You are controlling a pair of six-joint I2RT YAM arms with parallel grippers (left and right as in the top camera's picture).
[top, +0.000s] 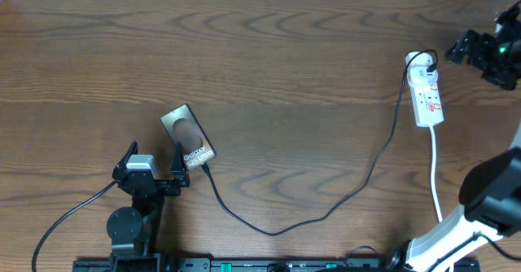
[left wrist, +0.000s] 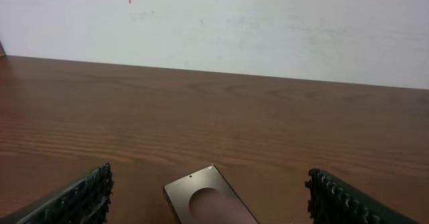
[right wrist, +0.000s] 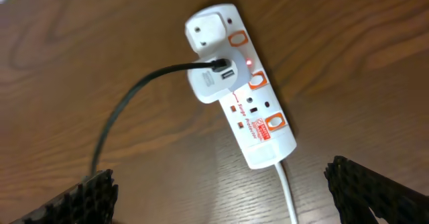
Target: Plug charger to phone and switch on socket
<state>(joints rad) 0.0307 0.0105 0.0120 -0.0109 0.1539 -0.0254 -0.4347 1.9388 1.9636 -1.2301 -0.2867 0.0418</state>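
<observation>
My right gripper (right wrist: pixel 221 184) hangs over the power strip (right wrist: pixel 258 127). Its two fingers are spread wide and hold nothing. The strip lies on the far right side of the table (top: pixel 285 44). A white plug block (right wrist: pixel 208 56) sits in it, and the black cable (top: pixel 326 215) comes out of that block.

The cable runs across the table to the bottom end of the phone (top: pixel 189 138). It seems to touch the phone there, but I cannot tell if the tip is all the way in. The phone lies flat and turned a bit, just in front of my left gripper (top: pixel 155 156). That one is wide open too and holds nothing.

I think my job now is the switch. I see a tiny red light (right wrist: pixel 249 63) by the plug block. It may mean the power is on, but I am not sure.

To do it well, I should bring my fingers together and use one tip. I should pick the one of the orange switches (right wrist: pixel 257 82) that is right beside the plug block. I should come straight down and push softly, because the strip looks light and could slide. I must stay off the cable so it does not get pulled loose.
</observation>
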